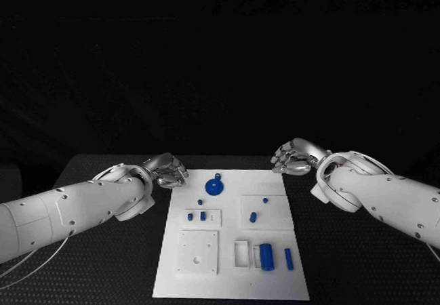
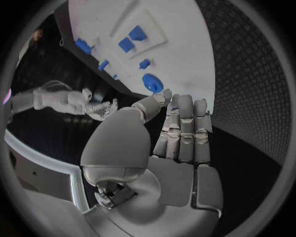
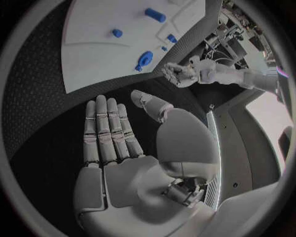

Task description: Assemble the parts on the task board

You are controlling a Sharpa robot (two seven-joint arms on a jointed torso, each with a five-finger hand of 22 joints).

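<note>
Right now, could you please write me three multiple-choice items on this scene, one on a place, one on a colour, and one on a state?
1. Where does the round blue part lie?
A. near the task board's far edge
B. off the board, on the black table
C. in the left hand

2. What colour is the cylinder beside the open frame near the board's near end?
A. red
B. blue
C. yellow

3. What does the right hand hold?
A. the cylinder
B. the round part
C. nothing

Answers: 1 A, the head view shows it on the white plate up by the far edge. 2 B, it is blue like the other parts. 3 C, the right wrist view shows its palm bare and fingers straight.
</note>
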